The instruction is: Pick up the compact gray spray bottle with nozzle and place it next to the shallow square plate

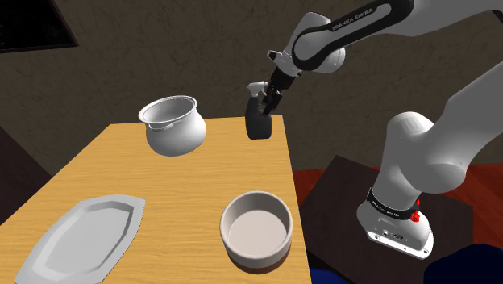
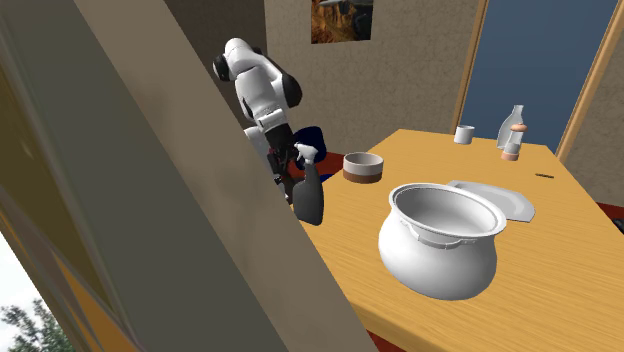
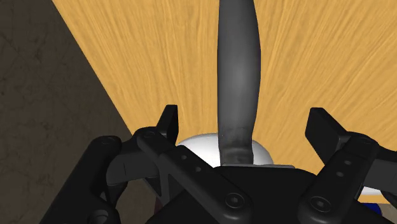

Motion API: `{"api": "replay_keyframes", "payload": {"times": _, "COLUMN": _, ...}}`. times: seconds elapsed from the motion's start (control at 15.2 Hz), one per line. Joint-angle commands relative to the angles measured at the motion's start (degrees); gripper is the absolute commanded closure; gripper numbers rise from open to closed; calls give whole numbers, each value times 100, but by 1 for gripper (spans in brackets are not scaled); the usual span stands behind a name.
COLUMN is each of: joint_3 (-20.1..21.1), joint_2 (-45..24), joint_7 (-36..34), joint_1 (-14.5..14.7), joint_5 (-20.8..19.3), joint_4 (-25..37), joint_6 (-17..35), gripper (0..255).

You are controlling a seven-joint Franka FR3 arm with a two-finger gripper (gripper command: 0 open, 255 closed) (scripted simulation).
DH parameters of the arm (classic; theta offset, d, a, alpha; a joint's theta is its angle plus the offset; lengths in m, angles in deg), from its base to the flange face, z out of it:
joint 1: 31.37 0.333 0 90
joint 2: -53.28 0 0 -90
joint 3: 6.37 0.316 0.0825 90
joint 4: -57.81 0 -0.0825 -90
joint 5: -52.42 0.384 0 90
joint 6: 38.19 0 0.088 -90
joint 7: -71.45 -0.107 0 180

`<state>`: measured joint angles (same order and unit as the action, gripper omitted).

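Observation:
The dark grey spray bottle (image 1: 259, 123) stands upright at the table's far corner, at the edge on the shoulder view's right. Its pale nozzle head points away from the arm. My gripper (image 1: 270, 102) hangs right at the bottle's top, open. In the wrist view the bottle's body runs out between my spread fingers (image 3: 168, 121), which do not touch it. From the second exterior view the bottle (image 2: 309, 192) shows beside a slanted beam, with the gripper (image 2: 297, 160) just behind its head. The shallow grey plate (image 1: 81, 238) lies at the near corner on the shoulder view's left.
A white pot (image 1: 172, 125) stands beside the bottle on the wooden table (image 1: 201, 177). A round bowl (image 1: 256, 228) sits near the front edge by the stand. In the second exterior view a glass bottle (image 2: 512, 133) and a small cup (image 2: 464, 134) stand at the far end.

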<state>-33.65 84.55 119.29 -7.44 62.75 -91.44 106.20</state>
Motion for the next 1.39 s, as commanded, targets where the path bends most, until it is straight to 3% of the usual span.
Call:
{"api": "replay_keyframes", "payload": {"times": 0.0, "joint_3": -75, "joint_2": -150, "joint_7": 102, "joint_1": 117, "joint_5": 97, "joint_4": -38, "joint_6": 206, "gripper": 0}}
{"api": "replay_keyframes", "payload": {"times": 0.2, "joint_3": -195, "joint_2": -422, "joint_7": 235, "joint_1": 327, "joint_5": 288, "joint_4": -64, "joint_6": 510, "gripper": 0}}
{"api": "replay_keyframes", "payload": {"times": 0.73, "joint_3": -194, "joint_2": -421, "joint_7": 235, "joint_1": 325, "joint_5": 288, "joint_4": -64, "joint_6": 509, "gripper": 0}}
{"api": "replay_keyframes", "payload": {"times": 0.79, "joint_3": -194, "joint_2": -421, "joint_7": 235, "joint_1": 325, "joint_5": 288, "joint_4": -64, "joint_6": 509, "gripper": 255}}
{"api": "replay_keyframes", "payload": {"times": 1.32, "joint_3": -195, "joint_2": -423, "joint_7": 236, "joint_1": 327, "joint_5": 289, "joint_4": -62, "joint_6": 509, "gripper": 255}}
